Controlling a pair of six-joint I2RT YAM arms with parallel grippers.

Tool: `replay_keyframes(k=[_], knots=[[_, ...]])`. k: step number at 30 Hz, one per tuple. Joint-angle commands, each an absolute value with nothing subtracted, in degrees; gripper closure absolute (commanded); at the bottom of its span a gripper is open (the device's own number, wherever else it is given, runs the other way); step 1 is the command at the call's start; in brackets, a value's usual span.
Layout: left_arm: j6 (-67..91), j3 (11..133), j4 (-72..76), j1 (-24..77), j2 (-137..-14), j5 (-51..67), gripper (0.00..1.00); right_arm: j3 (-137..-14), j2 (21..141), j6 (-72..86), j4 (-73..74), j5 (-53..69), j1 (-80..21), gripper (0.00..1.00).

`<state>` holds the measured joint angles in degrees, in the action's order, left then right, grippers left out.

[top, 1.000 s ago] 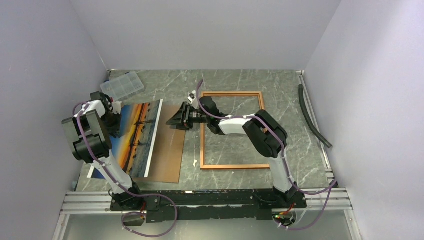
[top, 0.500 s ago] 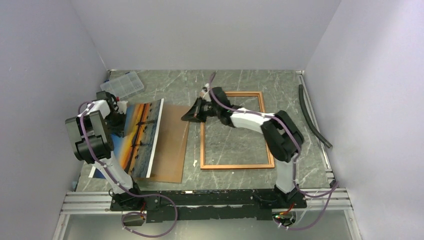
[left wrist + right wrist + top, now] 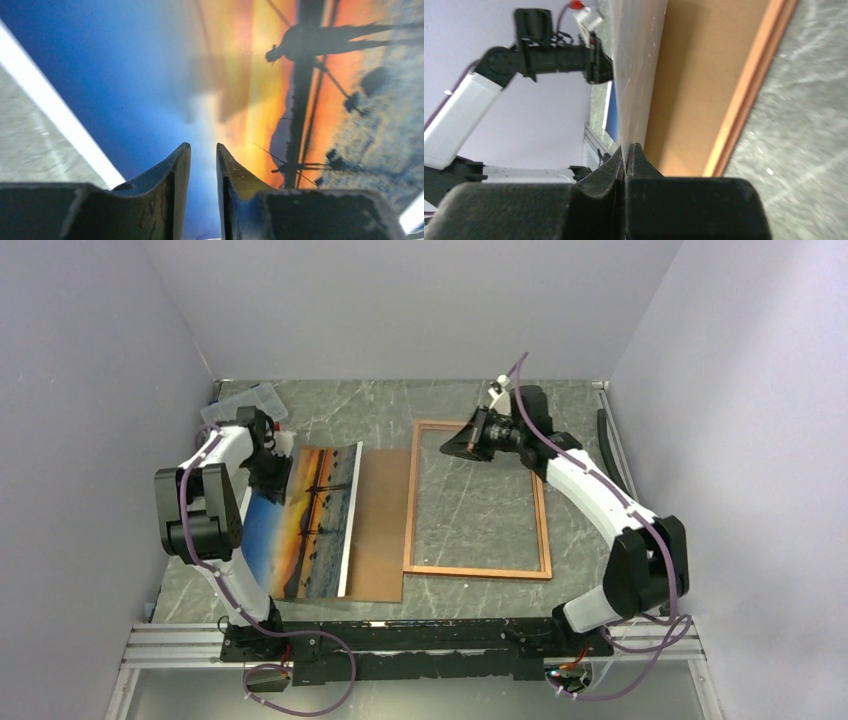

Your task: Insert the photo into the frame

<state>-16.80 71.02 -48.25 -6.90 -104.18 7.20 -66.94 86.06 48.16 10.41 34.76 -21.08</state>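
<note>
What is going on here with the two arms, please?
The robot is working on getting a photo into a frame. The right gripper is shut on a thin clear sheet at the far edge of the frame. The left gripper is at the far left corner of the photo, which lies partly over a brown board. Whether it grips the photo is unclear.

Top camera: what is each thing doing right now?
photo: face up, partly on the brown board.
brown board: flat beside the frame.
frame: lying flat, no photo inside.
clear pane: pinched edge-on in the right gripper.
left gripper: jaws slightly apart, at the photo.
right gripper: jaws shut on the clear pane.
</note>
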Motion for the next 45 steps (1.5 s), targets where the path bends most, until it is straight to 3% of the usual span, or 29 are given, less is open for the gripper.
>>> replay_keyframes(k=[1,6,13,22,30,45], knots=[[-14.7,81.9,-54.5,-5.4,-98.8,9.2,0.67,-69.2,79.5,40.3,21.5,38.7,-16.4,1.0],[-13.0,87.3,-56.3,3.4,-98.4,7.7,0.64,-70.8,75.4,38.3,26.4,40.6,-8.6,1.0],[-10.9,84.5,-51.1,17.5,-103.9,4.8,0.63,-72.1,72.3,33.6,35.0,39.6,-4.1,1.0],[-9.3,87.3,-43.7,29.9,-111.5,3.3,0.59,-74.8,71.0,26.8,47.4,26.9,-2.2,1.0],[-8.4,88.6,-39.2,33.3,-117.1,1.0,0.55,-77.7,71.1,24.2,54.0,19.5,-1.8,1.0],[-14.5,76.1,-31.8,33.3,-116.6,-10.7,0.56,-78.6,75.2,22.6,55.2,16.5,-1.8,1.0]])
